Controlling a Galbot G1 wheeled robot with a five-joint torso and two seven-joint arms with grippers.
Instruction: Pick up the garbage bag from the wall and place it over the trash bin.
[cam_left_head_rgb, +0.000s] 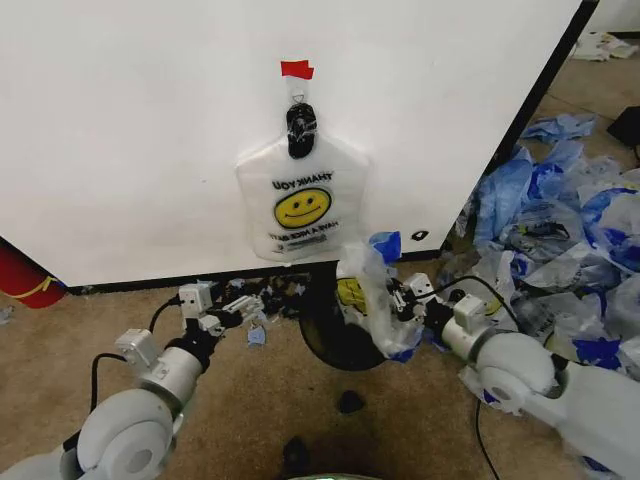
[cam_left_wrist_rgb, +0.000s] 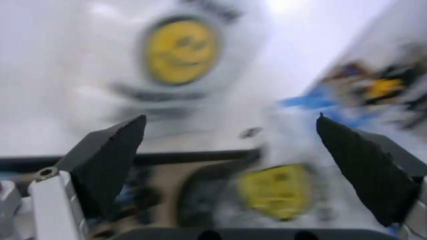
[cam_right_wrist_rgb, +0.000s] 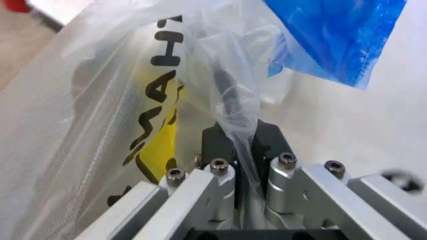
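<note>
Smiley bag (cam_left_head_rgb: 372, 290) over mesh bin (cam_left_head_rgb: 335, 340)

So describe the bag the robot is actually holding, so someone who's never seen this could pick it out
Start at the white wall, where a smiley bag hangs from a hook, then drop to the black wire trash bin on the carpet below. The garbage bag is draped at the bin's rim, pinched in the right end effector. Unlike the hanging bag and the loose pile of bags on the right, it is gripped.

Bag on wall (cam_left_head_rgb: 300, 205): "THANK YOU" above yellow smiley, mirrored, black print; smaller line below, approx. "HAVE A NICE DAY", also reversed. Garbage bag (cam_right_wrist_rgb: 127, 120) in right gripper (cam_right_wrist_rgb: 245, 160): partial black caps, "H", "A", "M" readable, rest creased. Left wrist view: print too blurred.
</note>
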